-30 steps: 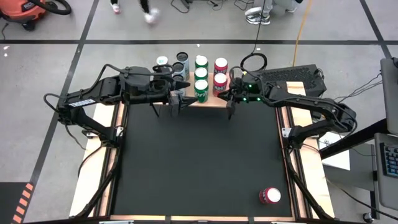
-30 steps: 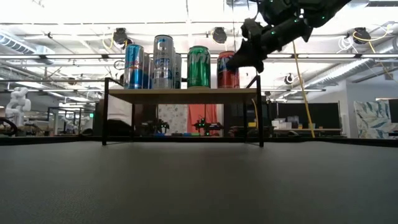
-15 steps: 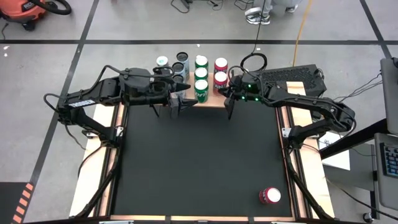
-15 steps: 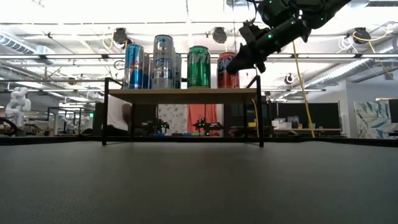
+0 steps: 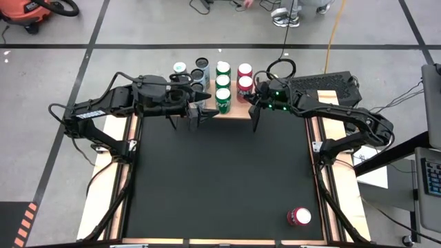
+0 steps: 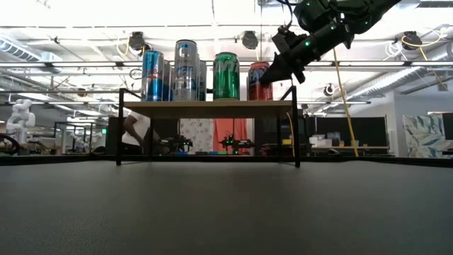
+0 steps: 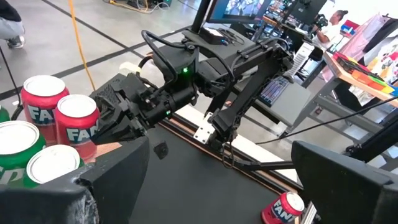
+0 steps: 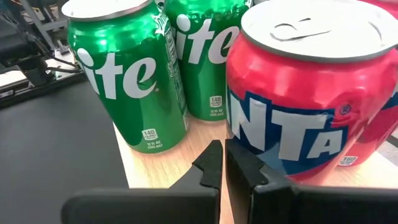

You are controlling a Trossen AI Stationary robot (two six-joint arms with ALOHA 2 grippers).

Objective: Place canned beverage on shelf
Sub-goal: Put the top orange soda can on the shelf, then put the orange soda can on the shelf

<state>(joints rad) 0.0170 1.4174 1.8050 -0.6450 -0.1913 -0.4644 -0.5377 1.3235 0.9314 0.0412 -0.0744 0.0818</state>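
Note:
The light-wood shelf [image 5: 234,112] stands at the table's far edge on black legs and carries several upright cans: silver and blue ones at its left, green ones [image 5: 222,94] in the middle, two red ones at its right. My right gripper [image 8: 219,163] is shut, its tips low beside the nearer red can [image 8: 298,106] on the shelf's right end. My left gripper [image 7: 221,149] is open and empty at the shelf's left front. Another red can [image 5: 299,217] stands upright on the table near the near right corner. My right gripper's shut fingers [image 8: 249,171] come level from the table's near right side and lie close to the lower side wall of the nearer red can [image 8: 283,158], which stands upright on the shelf board. Whether they touch the can, I cannot tell.
The black tabletop [image 5: 220,179] lies open between the shelf and the lone red can. A person [image 6: 134,131] shows in the room behind the shelf in the low view. A dark keyboard-like unit [image 5: 324,86] sits beyond the table's far right corner.
My right gripper has moved a little toward the far edge, closing in on the nearer red can on the shelf's right end. Its fingers stay shut. The nearer red can has moved back toward the far red one; the other cans stand as before.

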